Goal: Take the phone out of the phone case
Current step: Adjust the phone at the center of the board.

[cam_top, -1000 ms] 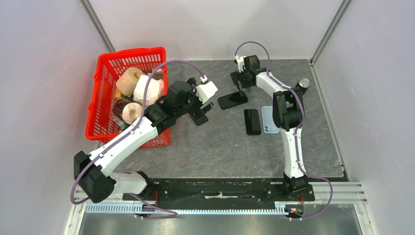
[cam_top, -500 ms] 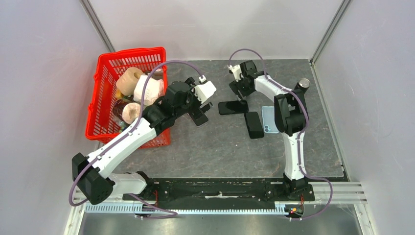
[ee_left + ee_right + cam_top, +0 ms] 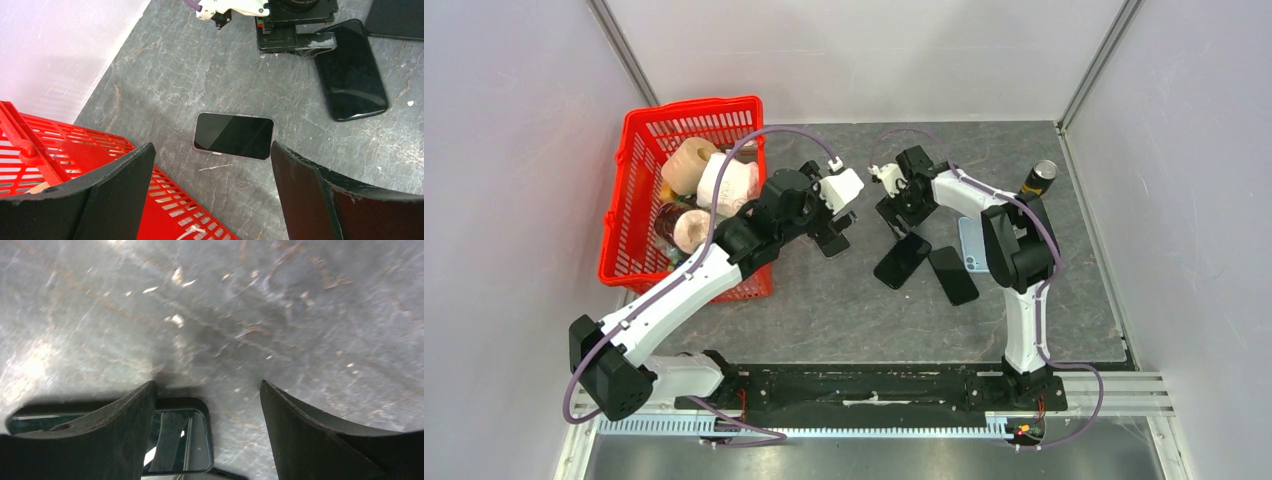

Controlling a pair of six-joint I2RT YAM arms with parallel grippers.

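A dark phone with a thin pale rim (image 3: 234,136) lies flat on the grey mat beside the red basket, and also shows in the top view (image 3: 832,241). My left gripper (image 3: 210,150) hovers over it, open and empty, as the top view (image 3: 830,228) also shows. A second dark phone with a black border (image 3: 901,260) lies tilted mid-mat. My right gripper (image 3: 894,212) is low at its far end, open, and one finger (image 3: 100,435) overlaps that phone (image 3: 192,440). I cannot tell if it touches. A third black slab (image 3: 952,275) lies beside it.
The red basket (image 3: 624,205) with paper rolls and jars stands at the left, and its rim (image 3: 75,160) is close under my left finger. A pale blue case (image 3: 970,238) lies partly under the right arm. A dark can (image 3: 1042,175) stands at the far right.
My right gripper swept leftward and toward the near side. The black-bordered phone slid and turned with it, and the black slab shifted too. The left arm barely moved.
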